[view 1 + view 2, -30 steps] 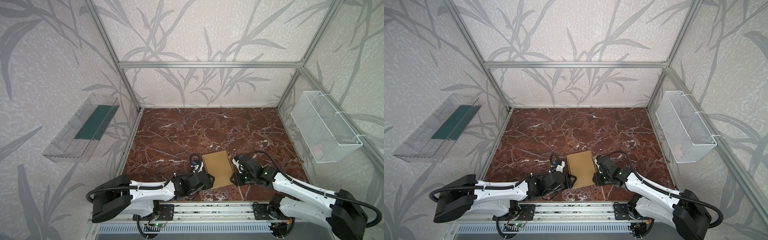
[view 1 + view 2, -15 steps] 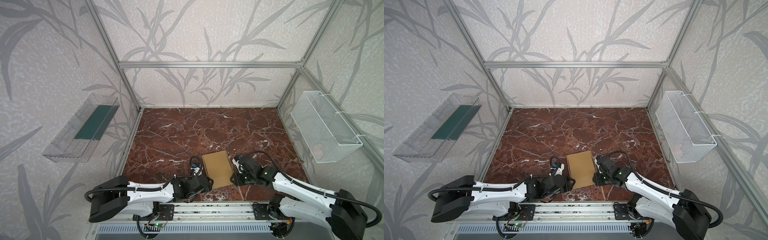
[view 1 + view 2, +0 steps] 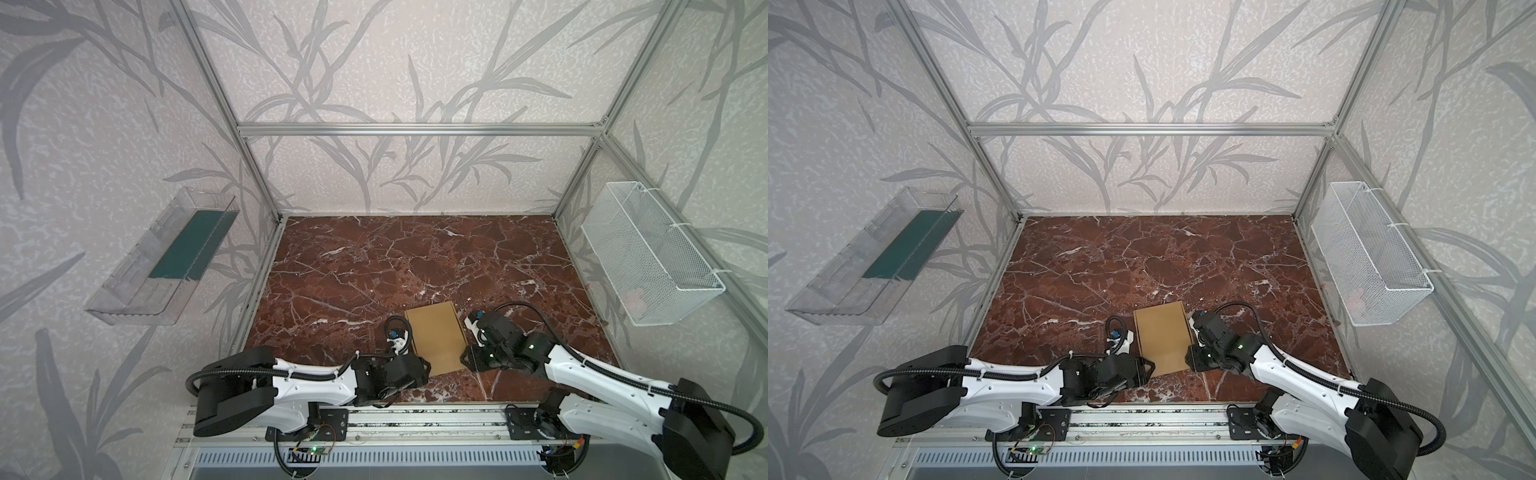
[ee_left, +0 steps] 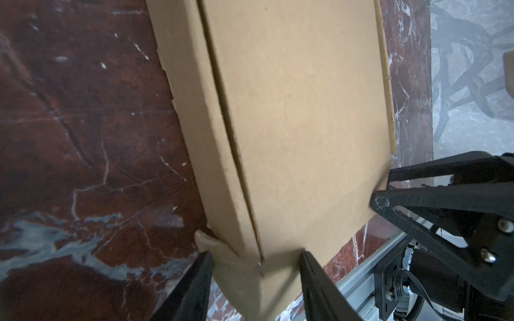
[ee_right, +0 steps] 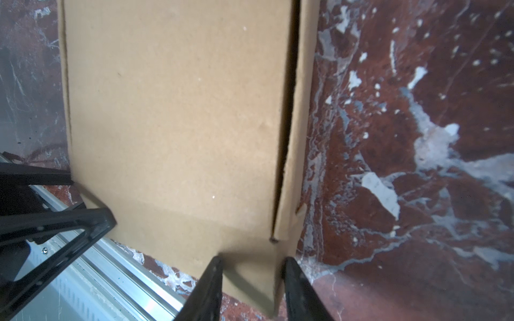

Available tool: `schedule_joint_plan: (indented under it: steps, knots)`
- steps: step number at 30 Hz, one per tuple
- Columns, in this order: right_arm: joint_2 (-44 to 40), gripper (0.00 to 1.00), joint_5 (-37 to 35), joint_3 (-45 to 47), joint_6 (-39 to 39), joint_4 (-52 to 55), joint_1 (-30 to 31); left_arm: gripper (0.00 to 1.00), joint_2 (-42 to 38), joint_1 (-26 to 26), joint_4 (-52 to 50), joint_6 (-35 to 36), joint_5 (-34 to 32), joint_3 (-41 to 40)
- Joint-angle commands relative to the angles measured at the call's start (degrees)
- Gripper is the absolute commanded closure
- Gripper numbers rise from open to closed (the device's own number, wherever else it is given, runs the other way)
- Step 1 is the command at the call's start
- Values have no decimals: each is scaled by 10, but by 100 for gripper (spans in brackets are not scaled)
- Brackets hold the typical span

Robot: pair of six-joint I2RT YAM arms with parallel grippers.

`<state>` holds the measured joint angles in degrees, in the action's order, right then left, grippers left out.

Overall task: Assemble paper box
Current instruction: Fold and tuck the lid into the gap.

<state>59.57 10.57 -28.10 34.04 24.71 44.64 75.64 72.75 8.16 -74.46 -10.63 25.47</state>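
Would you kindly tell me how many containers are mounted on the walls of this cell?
2: a clear plastic tray hangs on the wall at the robot's left, and a white wire-mesh basket hangs on the wall at its right. No others show in either top view.

Flat, closed paper box (image 3: 436,338) of tan cardboard, side seams slightly gaping. One near corner is clamped in the left gripper (image 4: 254,258), the other in the right gripper (image 5: 251,261); the body extends beyond both.

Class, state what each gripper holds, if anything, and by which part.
Both hold the paper box. The left gripper clamps its near left corner, and the right gripper clamps its near right corner.
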Motion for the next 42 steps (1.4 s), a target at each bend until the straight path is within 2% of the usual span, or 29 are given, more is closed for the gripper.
schedule_joint_plan:
  steps: [1, 27, 42]
  knots:
    - [0, 62, 3, -8, -1, 6, 4, 48, 2, 3, 20, -12, -13, 4]
    - [-5, 63, 2, -9, -1, 13, 4, 52, 0, 9, 60, -13, -10, -5]
    - [-6, 63, 0, -9, -5, 17, 4, 52, -29, 11, 24, -9, -37, -21]
